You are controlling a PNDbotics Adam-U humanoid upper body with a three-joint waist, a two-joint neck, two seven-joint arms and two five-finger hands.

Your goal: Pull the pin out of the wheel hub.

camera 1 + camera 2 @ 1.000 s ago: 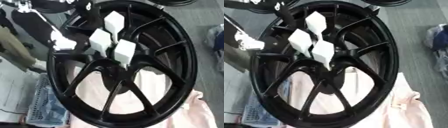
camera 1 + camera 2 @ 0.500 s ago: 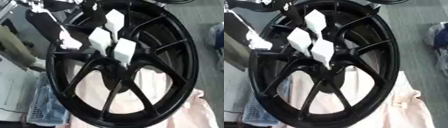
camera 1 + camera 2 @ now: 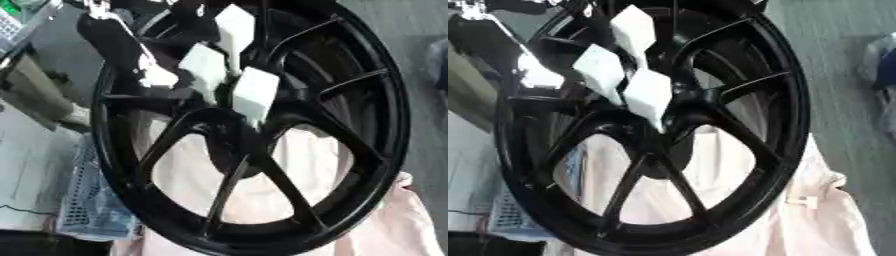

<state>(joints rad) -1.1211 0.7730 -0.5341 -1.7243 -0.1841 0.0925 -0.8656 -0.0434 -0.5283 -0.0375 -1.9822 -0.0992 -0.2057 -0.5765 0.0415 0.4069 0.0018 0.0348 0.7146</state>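
The wheel hub (image 3: 389,120), black with branching spokes, lies flat and fills most of both views. A pale pink cloth (image 3: 833,220) lies below it, showing through the lower openings. At the hub's lower left edge is a grey mesh basket (image 3: 87,200).

The left hand (image 3: 131,55) reaches in from the upper left corner as a dark shape against the hub's upper left rim, with a bright white patch at its lower end. I cannot tell whether its fingers are released, clenched or grasping anything. The right hand shows in no view.

Three white wedge-shaped pieces sit among the upper spokes just above the centre: the lowest (image 3: 255,92) tapers towards the centre bore, one (image 3: 203,65) lies beside it to the left, and one (image 3: 236,25) lies above. I take one of these to be the pin, though which is unclear.

The step in hand looks like the approach, with no grasp yet visible. The next move calls for bringing the fingers onto one white piece, closing on it and drawing it along its own axis, away from the spokes.
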